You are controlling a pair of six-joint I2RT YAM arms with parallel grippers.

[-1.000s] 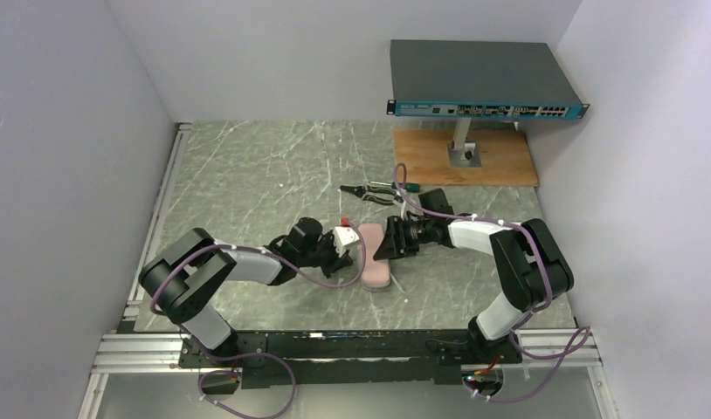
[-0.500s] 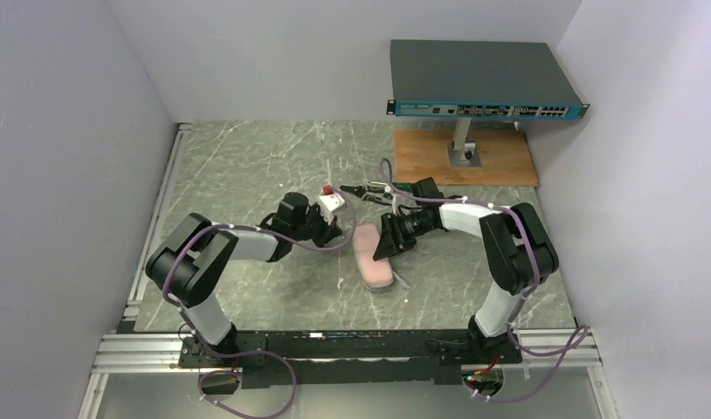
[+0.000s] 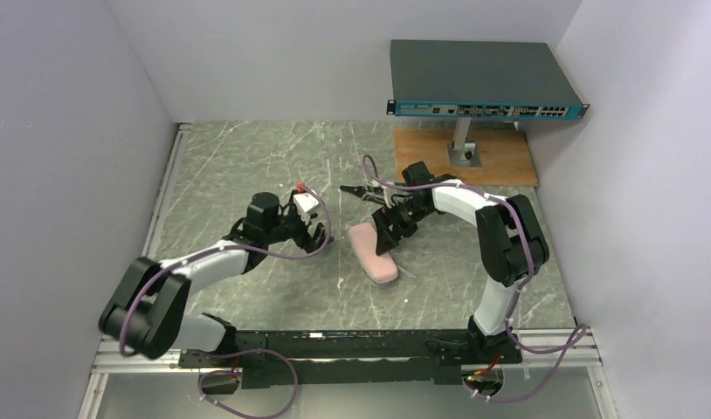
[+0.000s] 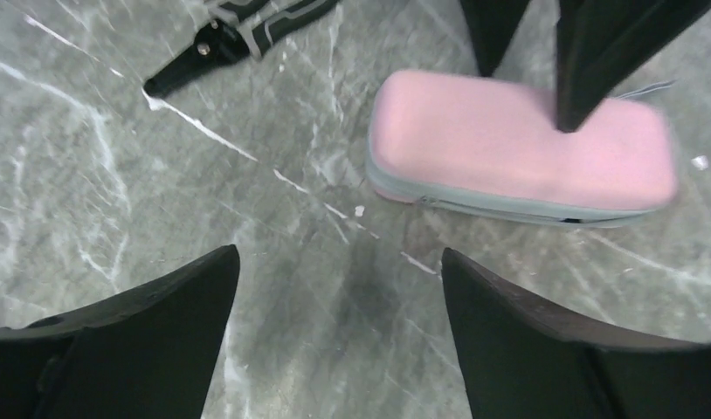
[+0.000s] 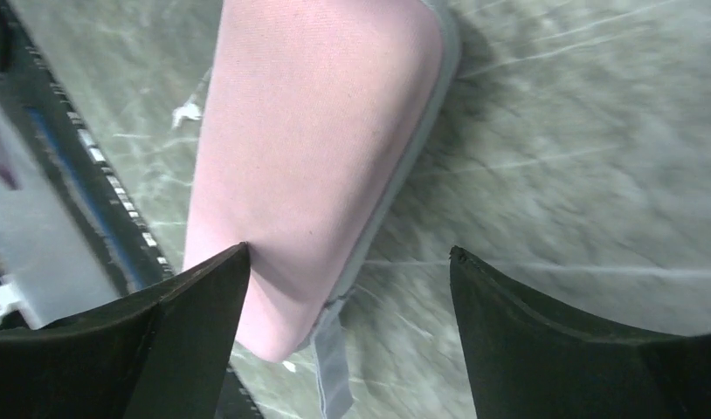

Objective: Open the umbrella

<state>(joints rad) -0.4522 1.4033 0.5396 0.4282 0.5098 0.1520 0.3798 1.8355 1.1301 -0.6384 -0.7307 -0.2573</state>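
1. Grey-veined stone table (image 3: 247, 166) between plain pale walls. A network switch (image 3: 483, 83) on a post stands on a wooden board (image 3: 509, 166) at the far right, well apart from the work.
2. Left arm (image 3: 203, 262) and right arm (image 3: 500, 236), both reaching inward toward the table's middle.
3. Umbrella (image 3: 373, 253), seen only as a closed pink padded oblong with a grey zip seam. No canopy, shaft or handle shows. It lies flat near the table's centre, its long axis running diagonally from far-left to near-right in the overhead view.
4. Right gripper (image 3: 389, 234), spread wide and holding nothing, stands at the umbrella's right long side. In its own wrist view the long axis runs straight ahead, with one finger (image 5: 186, 332) overlapping the pink edge and the other over bare stone. Whether it touches cannot be told.
5. Left gripper (image 3: 315, 237), also spread wide and empty, sits apart on the umbrella's left. Its wrist view meets the umbrella (image 4: 522, 148) broadside, ahead and slightly to the right.
6. Dark slender object (image 3: 365, 190) lies beyond the umbrella. Its identity is unclear.
7. Judgement: the right gripper is much the nearer. It already lines up with the long axis, so a small sideways shift should bracket the narrow width, while the left gripper must first advance.
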